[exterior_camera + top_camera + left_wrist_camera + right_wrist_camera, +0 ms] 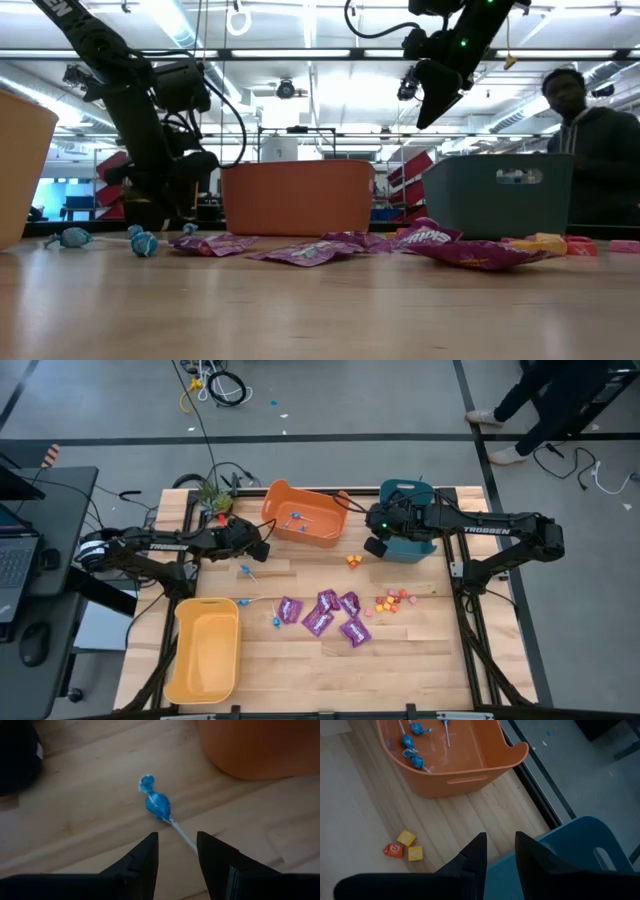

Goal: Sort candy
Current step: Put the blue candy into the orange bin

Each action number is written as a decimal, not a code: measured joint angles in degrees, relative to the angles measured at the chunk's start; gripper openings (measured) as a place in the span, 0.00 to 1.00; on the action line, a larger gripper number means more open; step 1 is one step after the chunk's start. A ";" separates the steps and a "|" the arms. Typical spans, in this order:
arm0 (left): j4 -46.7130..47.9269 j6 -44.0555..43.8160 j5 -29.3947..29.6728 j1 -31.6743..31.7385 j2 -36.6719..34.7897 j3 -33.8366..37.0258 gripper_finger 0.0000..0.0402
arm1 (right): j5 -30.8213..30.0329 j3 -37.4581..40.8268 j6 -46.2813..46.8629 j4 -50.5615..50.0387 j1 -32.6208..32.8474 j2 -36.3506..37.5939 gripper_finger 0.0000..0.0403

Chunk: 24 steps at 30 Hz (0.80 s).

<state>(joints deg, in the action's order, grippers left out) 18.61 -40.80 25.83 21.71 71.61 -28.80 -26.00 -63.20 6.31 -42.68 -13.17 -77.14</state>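
Nearest you on the wooden tabletop (300, 670) sits a yellow bin (204, 650) at the front left corner. Just beyond it, mid-table, lies the unsorted candy — a cluster of purple packets (328, 616) with a blue lollipop (276, 620) beside them, and small orange and pink pieces (392, 601) to their right. A little farther back, three orange and yellow cubes (405, 846) lie together near the teal bin (408, 547). Your left hand (177, 851) hangs low over a single blue lollipop (157, 804) in front of the orange bin (304, 515); its fingers are spread apart with nothing between them, and the stick points into the gap. Your right hand (498, 851) hovers above the teal bin's rim, fingers parted and empty. At the back, the orange bin holds several blue lollipops (413, 751). Beyond the tabletop, a person (598, 150) stands behind the teal bin.
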 joint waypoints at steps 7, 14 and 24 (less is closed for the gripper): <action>-0.09 -0.19 0.67 0.00 0.00 0.00 0.34 | 0.00 0.00 -0.01 0.00 0.00 0.00 0.22; -2.47 -1.48 0.71 0.02 0.02 0.00 0.34 | 0.00 0.00 -0.78 1.62 0.00 0.00 0.22; -2.32 -1.45 3.29 0.02 0.02 0.00 0.34 | 0.00 0.00 -0.96 1.66 0.04 0.00 0.22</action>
<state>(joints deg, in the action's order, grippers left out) 16.29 -42.25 29.12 21.74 71.64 -28.80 -26.00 -63.20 5.35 -41.01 -13.13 -77.14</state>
